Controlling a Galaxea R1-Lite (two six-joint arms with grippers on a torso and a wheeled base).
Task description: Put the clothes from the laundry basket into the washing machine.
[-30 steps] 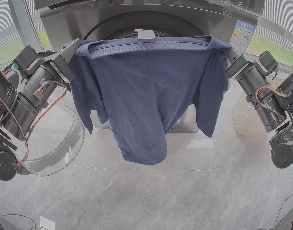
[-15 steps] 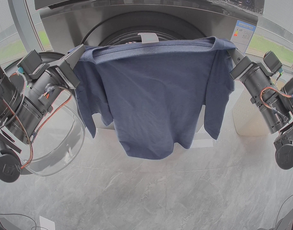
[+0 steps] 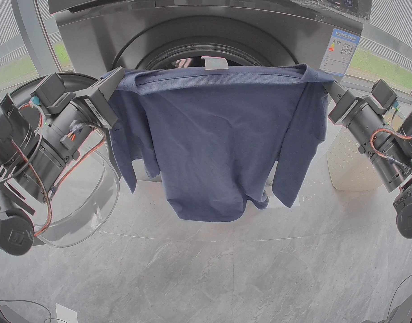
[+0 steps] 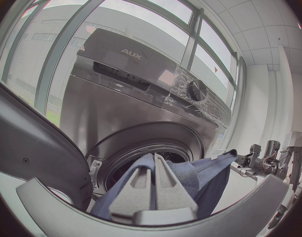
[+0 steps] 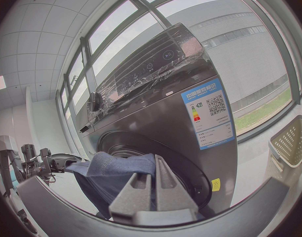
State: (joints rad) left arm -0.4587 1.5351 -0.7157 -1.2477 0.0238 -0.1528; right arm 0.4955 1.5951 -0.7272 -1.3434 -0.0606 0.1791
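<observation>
A navy blue T-shirt hangs stretched between my two grippers in front of the washing machine, its collar edge level with the upper part of the drum opening. My left gripper is shut on the shirt's left shoulder. At the other shoulder, my right gripper is shut on the cloth. In the left wrist view my left gripper points at the drum mouth; my right gripper does the same from the other side. The hem dangles above the floor.
The washer's round glass door stands swung open on the left, under my left arm. A cream perforated laundry basket stands on the floor at the right of the machine, also seen as the basket in the right wrist view. Grey tiled floor lies in front.
Both grippers have lowered the shirt and carried it slightly right, so the top of the drum opening now shows above the collar. The hem has swung a little.
</observation>
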